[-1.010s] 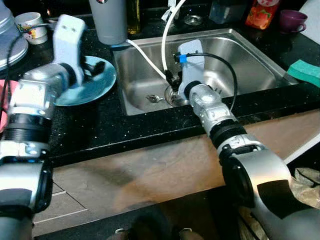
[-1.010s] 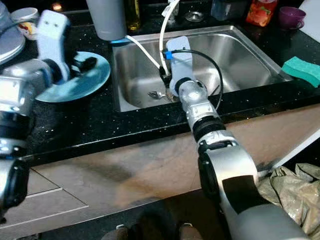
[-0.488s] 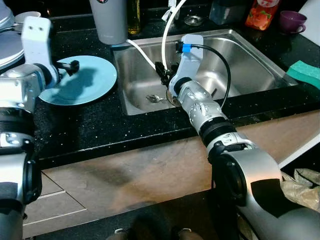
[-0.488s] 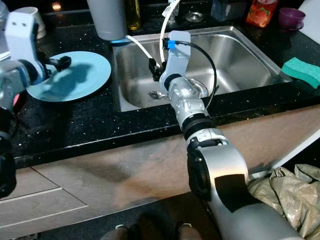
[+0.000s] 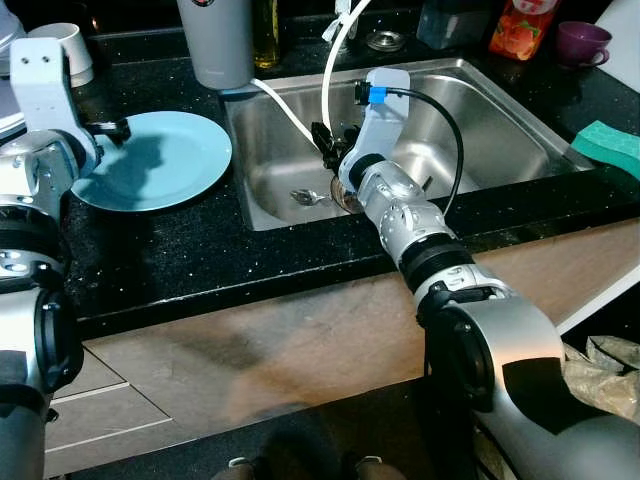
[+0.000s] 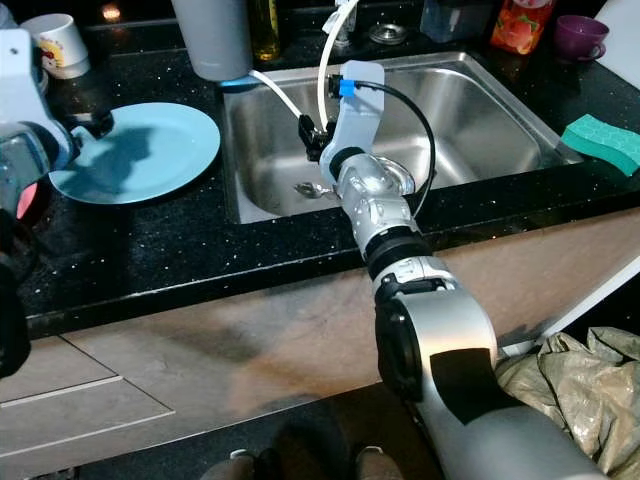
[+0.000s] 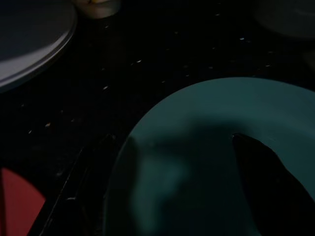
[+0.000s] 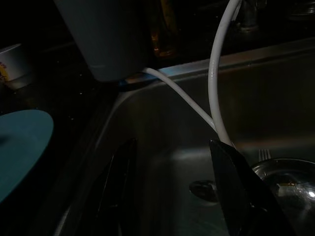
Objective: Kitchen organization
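**Grippers over sink and plate, both holding nothing**

Right gripper [image 8: 172,196] hangs inside the steel sink [image 5: 500,130], its two black fingers spread apart with nothing between them. One white hose [image 8: 216,73] loops down past the far finger toward the basin floor, and a second, thinner white tube [image 5: 290,115] runs from the grey container [image 5: 217,40] at the sink's back corner. On the basin floor lie one fork [image 5: 305,197] and one round metal piece [image 8: 285,177] beside the drain.

Left gripper [image 7: 167,196] sits at the left edge of the single light-blue plate [image 5: 155,160], which lies flat on the black counter [image 5: 200,260] just left of the sink. Its fingers are parted, one over the plate's face and one off its rim over the counter, gripping nothing.

Farther out: one white mug [image 6: 58,45] behind the plate, one green sponge [image 5: 610,142] on the counter right of the sink, one purple cup [image 5: 583,40] and one orange packet [image 5: 520,28] at the back right.
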Available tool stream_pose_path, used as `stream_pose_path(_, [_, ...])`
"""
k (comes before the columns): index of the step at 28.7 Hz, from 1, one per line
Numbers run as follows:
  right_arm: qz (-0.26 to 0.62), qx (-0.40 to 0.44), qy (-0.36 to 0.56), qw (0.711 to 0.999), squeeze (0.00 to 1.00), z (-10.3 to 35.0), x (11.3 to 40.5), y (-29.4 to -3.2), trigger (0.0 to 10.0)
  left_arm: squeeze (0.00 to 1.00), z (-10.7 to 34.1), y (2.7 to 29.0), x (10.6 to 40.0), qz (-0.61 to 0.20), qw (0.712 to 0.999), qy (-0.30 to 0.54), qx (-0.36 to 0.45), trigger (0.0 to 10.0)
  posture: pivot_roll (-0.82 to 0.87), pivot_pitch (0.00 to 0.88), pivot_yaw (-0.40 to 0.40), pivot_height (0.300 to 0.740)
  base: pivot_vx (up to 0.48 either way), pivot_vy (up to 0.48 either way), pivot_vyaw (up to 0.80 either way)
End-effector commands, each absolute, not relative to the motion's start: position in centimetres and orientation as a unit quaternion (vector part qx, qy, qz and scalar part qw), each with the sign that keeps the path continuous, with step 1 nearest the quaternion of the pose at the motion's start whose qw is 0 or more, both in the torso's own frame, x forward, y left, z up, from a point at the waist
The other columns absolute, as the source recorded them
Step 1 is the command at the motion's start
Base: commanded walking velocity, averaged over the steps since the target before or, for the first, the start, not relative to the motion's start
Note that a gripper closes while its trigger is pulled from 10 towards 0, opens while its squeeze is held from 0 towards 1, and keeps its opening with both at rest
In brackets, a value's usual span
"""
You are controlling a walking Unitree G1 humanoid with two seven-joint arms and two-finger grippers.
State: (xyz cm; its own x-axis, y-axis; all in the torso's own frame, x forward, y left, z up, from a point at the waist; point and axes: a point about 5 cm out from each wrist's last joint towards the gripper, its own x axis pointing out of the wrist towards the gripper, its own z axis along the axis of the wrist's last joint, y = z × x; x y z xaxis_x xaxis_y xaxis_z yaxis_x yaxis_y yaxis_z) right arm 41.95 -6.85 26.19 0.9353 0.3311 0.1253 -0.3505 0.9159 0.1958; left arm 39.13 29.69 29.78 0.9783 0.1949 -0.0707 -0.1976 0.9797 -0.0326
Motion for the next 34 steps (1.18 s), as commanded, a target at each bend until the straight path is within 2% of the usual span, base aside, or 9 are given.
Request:
stream_pose_path(1, [0.174,0.105,-0.042,0.978,0.0,26.0,41.9,-7.0,10.0,0.0,30.1,30.3,39.0,0.107,0.993,0.031,-0.037,10.0,0.04,0.156,-0.021,0.74,0.0,0.0,0.0])
stream_pose_path(6, [0.173,0.101,-0.042,0.979,0.0,25.9,41.9,-7.1,10.0,0.0,29.8,30.8,38.9,0.122,0.989,0.036,-0.073,10.0,0.04,0.158,-0.019,0.74,0.0,0.0,0.0])
stream_pose_path(10, [0.172,0.1,-0.042,0.979,0.0,25.9,41.9,-7.2,10.0,0.0,29.5,31.5,38.7,0.148,0.986,0.048,-0.058,10.0,0.04,0.163,-0.018,0.74,0.0,0.0,0.0])
stream_pose_path(21, [0.173,0.095,-0.039,0.98,0.0,25.8,41.9,-7.2,10.0,0.0,28.7,32.2,38.4,0.164,0.98,0.071,-0.083,10.0,0.04,0.171,-0.02,0.74,0.0,0.0,0.0])
stream_pose_path(26, [0.172,0.094,-0.041,0.98,0.0,26.0,42.0,-7.3,10.0,0.0,27.9,31.9,38.5,0.142,0.983,0.1,-0.058,10.0,0.04,0.171,-0.019,0.74,0.0,0.0,0.0])
stream_pose_path(34, [0.178,0.109,-0.034,0.977,0.0,26.0,42.0,-7.1,10.0,0.0,27.8,30.7,39.0,0.102,0.986,0.106,-0.084,10.0,0.04,0.172,-0.018,0.74,0.0,0.0,0.0])
